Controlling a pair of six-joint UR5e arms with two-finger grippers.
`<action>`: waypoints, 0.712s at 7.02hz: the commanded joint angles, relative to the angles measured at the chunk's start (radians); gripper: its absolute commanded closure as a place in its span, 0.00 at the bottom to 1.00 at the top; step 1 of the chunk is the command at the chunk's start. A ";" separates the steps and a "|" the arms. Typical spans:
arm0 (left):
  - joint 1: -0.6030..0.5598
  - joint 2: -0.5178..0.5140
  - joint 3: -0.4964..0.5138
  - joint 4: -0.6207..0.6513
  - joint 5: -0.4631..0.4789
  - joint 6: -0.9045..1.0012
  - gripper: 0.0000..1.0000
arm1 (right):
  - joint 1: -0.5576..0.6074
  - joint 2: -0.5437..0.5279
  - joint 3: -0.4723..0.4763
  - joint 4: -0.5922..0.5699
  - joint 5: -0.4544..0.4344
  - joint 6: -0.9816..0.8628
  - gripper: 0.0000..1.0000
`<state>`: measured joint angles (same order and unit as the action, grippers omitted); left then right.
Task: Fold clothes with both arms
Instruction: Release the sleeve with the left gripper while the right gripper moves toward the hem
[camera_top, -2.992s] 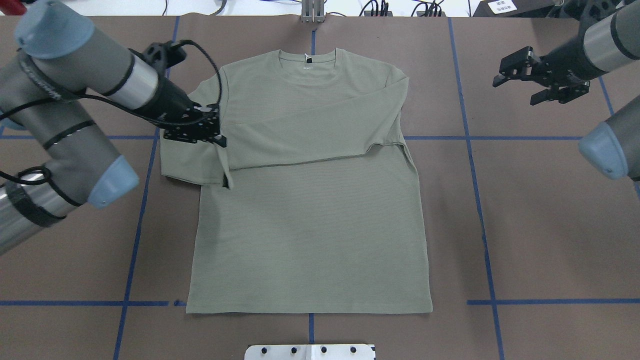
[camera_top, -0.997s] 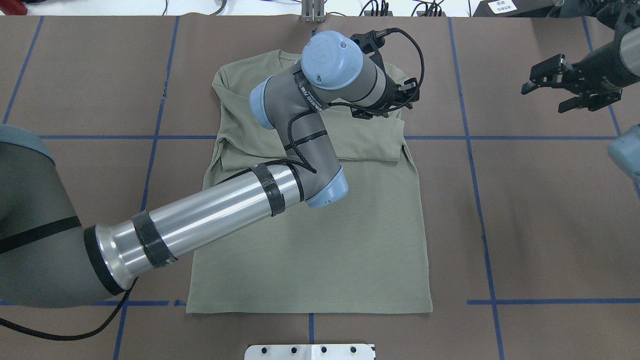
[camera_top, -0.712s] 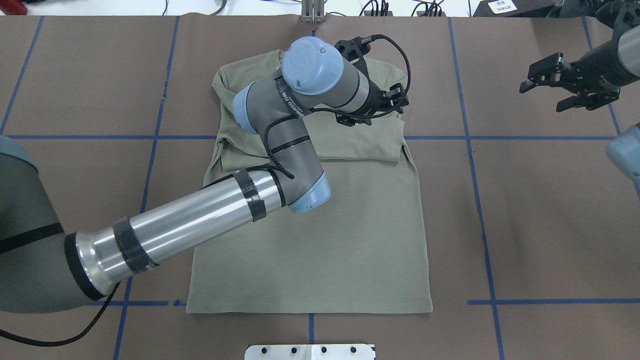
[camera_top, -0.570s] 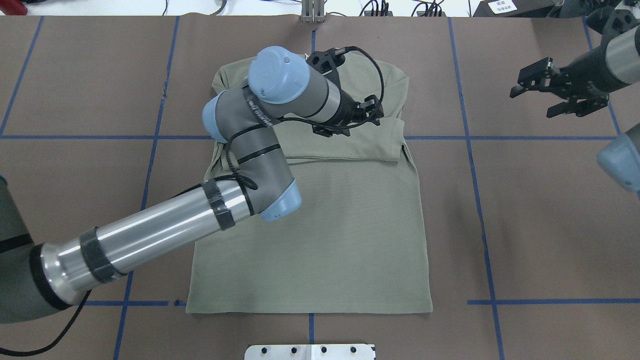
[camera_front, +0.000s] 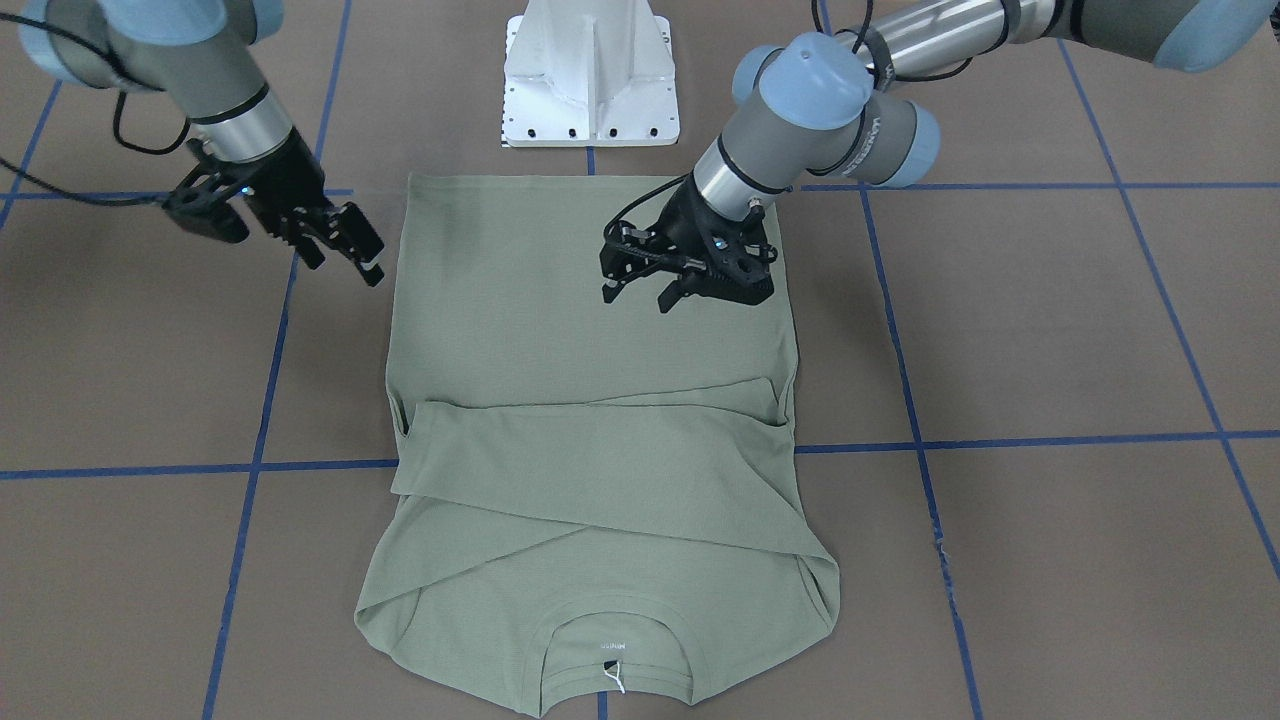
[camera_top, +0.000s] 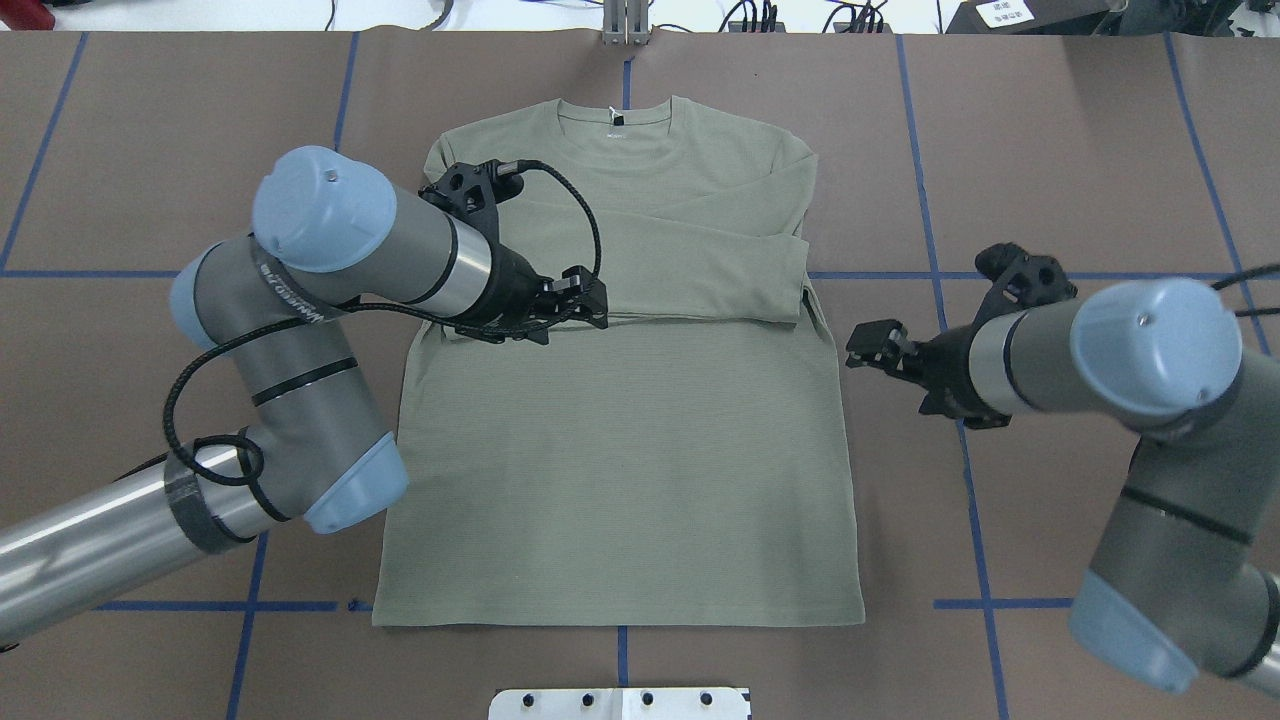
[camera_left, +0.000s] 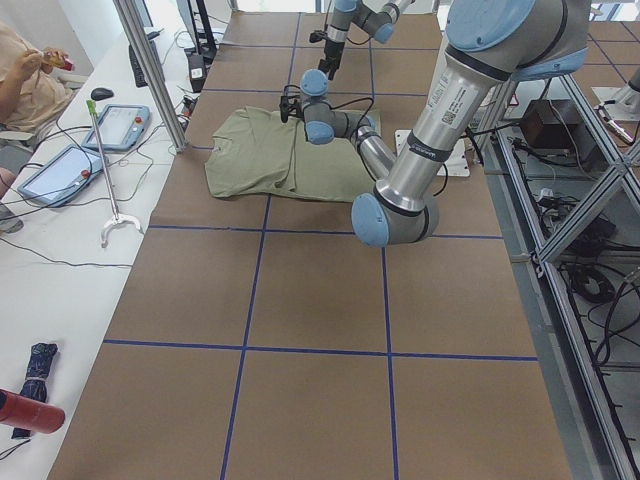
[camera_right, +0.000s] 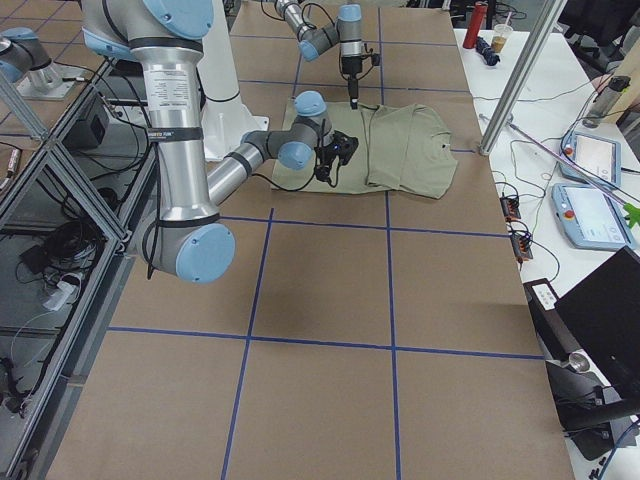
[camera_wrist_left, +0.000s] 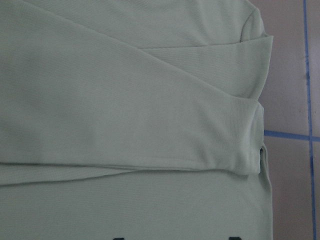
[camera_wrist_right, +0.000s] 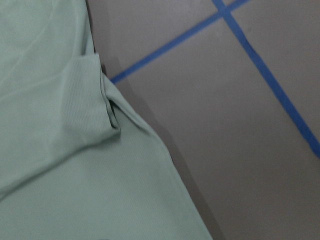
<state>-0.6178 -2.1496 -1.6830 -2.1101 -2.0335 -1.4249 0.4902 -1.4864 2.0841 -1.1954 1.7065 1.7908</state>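
Observation:
The sage-green long-sleeved shirt (camera_top: 620, 470) lies flat on the brown table, collar at the far side. Both sleeves are folded across the chest (camera_front: 590, 460). My left gripper (camera_top: 592, 305) hovers over the shirt just below the folded sleeves, open and empty; it also shows in the front view (camera_front: 638, 295). The left wrist view shows the folded sleeves and a cuff (camera_wrist_left: 250, 135). My right gripper (camera_top: 868, 345) is open and empty, just off the shirt's right edge, as in the front view (camera_front: 348, 265). The right wrist view shows that edge and a cuff (camera_wrist_right: 90, 100).
The white pedestal base (camera_front: 590, 75) stands at the robot's side of the table, just beyond the shirt's hem. Blue tape lines (camera_top: 940, 275) cross the brown table. A side bench with tablets (camera_left: 60, 170) and a metal post (camera_left: 150, 70) lies beyond the collar end.
My left arm has drawn back from the shirt's far right shoulder to its middle left, leaving the sleeve folded across the chest. My right arm has swung from the far right corner to the shirt's right edge.

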 joint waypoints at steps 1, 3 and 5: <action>-0.003 0.109 -0.093 0.016 -0.025 0.006 0.25 | -0.343 -0.074 0.079 -0.004 -0.323 0.233 0.03; 0.007 0.168 -0.138 0.016 -0.025 0.001 0.23 | -0.523 -0.072 0.077 -0.148 -0.495 0.406 0.06; 0.012 0.168 -0.144 0.016 -0.014 -0.003 0.17 | -0.545 -0.071 0.058 -0.164 -0.505 0.478 0.12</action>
<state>-0.6094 -1.9847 -1.8230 -2.0940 -2.0532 -1.4255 -0.0316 -1.5579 2.1561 -1.3414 1.2195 2.2172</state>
